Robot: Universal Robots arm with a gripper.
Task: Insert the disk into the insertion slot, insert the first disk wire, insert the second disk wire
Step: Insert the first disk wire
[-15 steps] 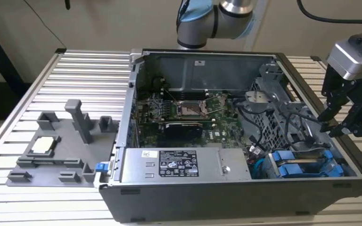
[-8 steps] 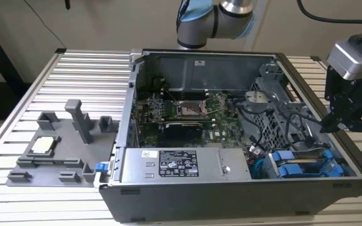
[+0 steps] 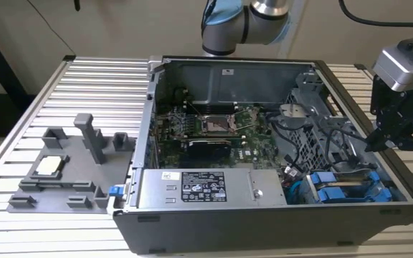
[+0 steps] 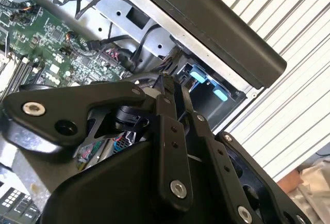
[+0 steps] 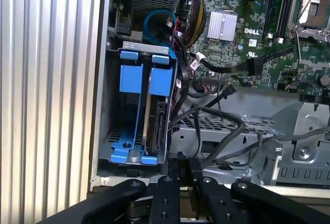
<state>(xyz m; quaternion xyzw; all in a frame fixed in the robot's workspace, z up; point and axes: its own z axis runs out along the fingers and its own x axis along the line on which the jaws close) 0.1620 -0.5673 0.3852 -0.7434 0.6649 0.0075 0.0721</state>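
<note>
The disk (image 5: 154, 123) stands edge-on in its blue frame inside the insertion slot (image 5: 164, 131) of the grey drive cage, seen in the first wrist view. Beside it sits a second blue frame (image 5: 129, 79). Loose black wires (image 5: 206, 115) hang right next to the disk, and one ends in a free black plug (image 5: 228, 89). My gripper (image 5: 183, 164) hovers above the cage with its fingers nearly together and most likely a black cable between them. In the exterior view the gripper (image 3: 377, 143) hangs over the case's right wall, above the blue frames (image 3: 335, 188). In the second wrist view its fingertips (image 4: 166, 82) are close to black cables.
The open computer case (image 3: 264, 231) lies on a ribbed metal table (image 3: 99, 80). Inside are the green motherboard (image 3: 214, 126), a labelled power supply (image 3: 206, 188) and a perforated grey cage wall (image 3: 307, 129). A grey fixture (image 3: 70, 161) stands at the exterior view's left.
</note>
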